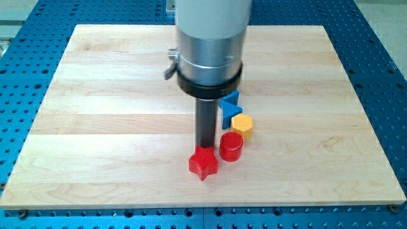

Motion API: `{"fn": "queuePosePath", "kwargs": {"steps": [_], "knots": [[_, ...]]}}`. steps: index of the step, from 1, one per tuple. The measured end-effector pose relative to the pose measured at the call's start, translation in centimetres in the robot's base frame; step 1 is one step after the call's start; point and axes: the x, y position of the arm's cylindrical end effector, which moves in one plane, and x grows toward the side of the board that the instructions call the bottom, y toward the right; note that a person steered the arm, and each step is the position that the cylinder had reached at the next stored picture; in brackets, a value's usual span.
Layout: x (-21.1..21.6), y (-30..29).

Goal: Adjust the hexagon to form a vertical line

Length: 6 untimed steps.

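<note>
The yellow hexagon (242, 125) sits a little to the view's right of the board's middle, fully in sight, its upper left edge touching or just beside the blue block (230, 105). That blue block looks like a triangle or arrow shape, but the arm's grey cylinder (210, 44) cuts off its upper left part, so its shape cannot be told for sure. Just below the hexagon stands the red cylinder (231, 146), and lower left of that the red star (203, 163). My tip (205, 147) comes straight down as a dark rod, its very end hidden behind the star's top, touching it or just above it; the rod holds nothing. All blocks rest on the wooden board (95, 127).
</note>
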Motion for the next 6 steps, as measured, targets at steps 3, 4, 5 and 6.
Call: {"fn": "queuePosePath", "kwargs": {"steps": [3, 4, 5, 6], "knots": [[0.9, -6.5], [2.1, -2.3], [3.7, 1.1], [3.8, 3.1]]}}
